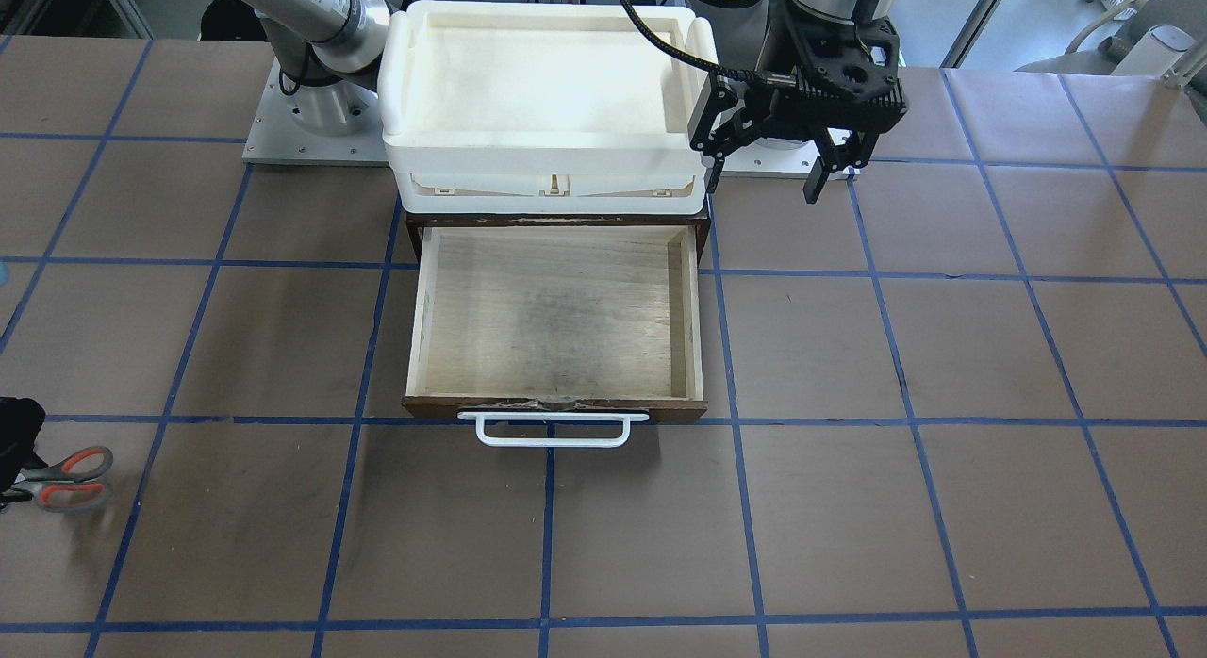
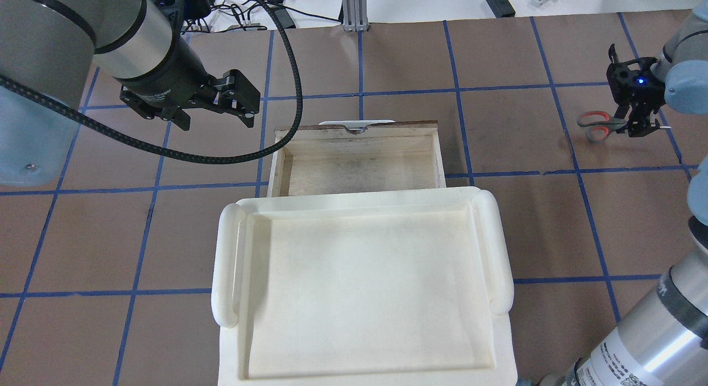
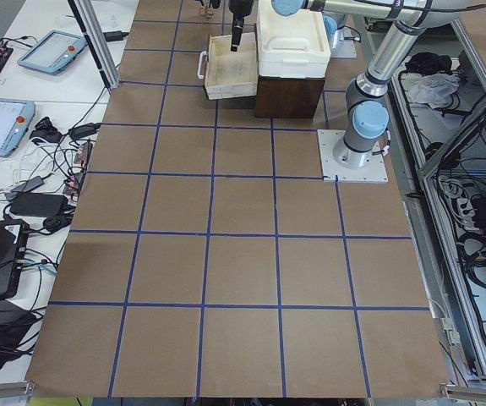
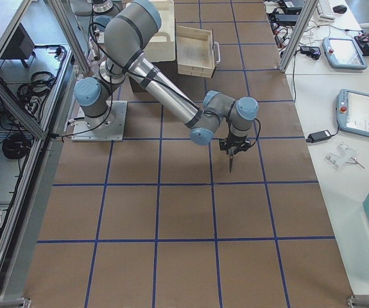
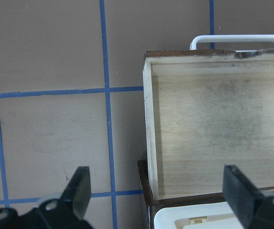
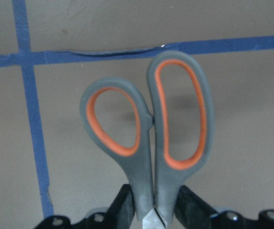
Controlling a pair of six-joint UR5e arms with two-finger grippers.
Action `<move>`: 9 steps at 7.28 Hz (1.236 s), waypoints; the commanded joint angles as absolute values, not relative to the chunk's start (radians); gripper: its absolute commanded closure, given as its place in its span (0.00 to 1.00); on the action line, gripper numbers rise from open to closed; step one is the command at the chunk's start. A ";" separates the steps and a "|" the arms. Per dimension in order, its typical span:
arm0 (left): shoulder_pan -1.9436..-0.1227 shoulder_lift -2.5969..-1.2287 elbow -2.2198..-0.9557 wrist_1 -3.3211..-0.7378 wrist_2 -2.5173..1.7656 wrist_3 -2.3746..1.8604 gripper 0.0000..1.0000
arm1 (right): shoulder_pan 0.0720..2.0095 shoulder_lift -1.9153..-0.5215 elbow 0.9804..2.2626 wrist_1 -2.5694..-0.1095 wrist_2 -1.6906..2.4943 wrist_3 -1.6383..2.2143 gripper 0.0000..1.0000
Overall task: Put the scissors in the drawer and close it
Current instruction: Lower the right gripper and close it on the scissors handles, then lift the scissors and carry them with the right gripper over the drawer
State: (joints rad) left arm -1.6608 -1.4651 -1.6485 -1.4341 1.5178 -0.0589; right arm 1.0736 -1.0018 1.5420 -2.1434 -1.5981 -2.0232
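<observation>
Found the drawer (image 1: 421,309) pulled out from under the white bin (image 1: 542,158), pale plywood floor bare, white bar handle (image 1: 553,430) facing away from the robot. Logged the scissors (image 6: 148,138) well apart from it, far out over the table (image 1: 943,356) on the robot's right side, blades closed. Found them pinched at the neck, just below the grey-and-orange loops, by the right gripper (image 2: 632,127), jaws pressed onto them from both sides. Saw the scissors lifted clear of the tabletop. Noted the left gripper (image 2: 215,118) hovering beside the drawer's left wall, jaws spread wide, holding nothing. Judged progress as early: grasp and lift made, nothing more. Left to do: carry to the drawer, release inside, push on the dark front to shut. Expect an easy fit, given scissors much shorter than the drawer's width. Looked for writing: spotted a printed label on the right arm's lower segment in the overhead view and lettering on the arm tube in the front-facing view, both too small to read. Saw no legible brand on scissors, bin or drawer.
</observation>
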 commanded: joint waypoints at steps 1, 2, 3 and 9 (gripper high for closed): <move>-1.652 -1.460 -1.648 -1.428 1.582 0.001 0.00 | 1.113 -1.066 1.542 -2.122 -1.597 -2.014 1.00; -1.649 -1.462 -1.647 -1.421 1.591 0.046 0.00 | 1.141 -1.107 1.542 -2.096 -1.595 -1.991 1.00; -1.649 -1.460 -1.644 -1.420 1.592 0.046 0.00 | 1.175 -1.156 1.542 -2.056 -1.597 -1.961 1.00; -1.649 -1.459 -1.626 -1.486 1.591 -0.063 0.00 | 1.457 -1.364 1.542 -1.799 -1.582 -1.602 1.00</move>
State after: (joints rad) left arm -1.6504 -1.4615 -1.6312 -1.4583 1.5907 -0.0420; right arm 1.3772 -1.3424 1.5416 -1.8255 -1.5862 -1.6712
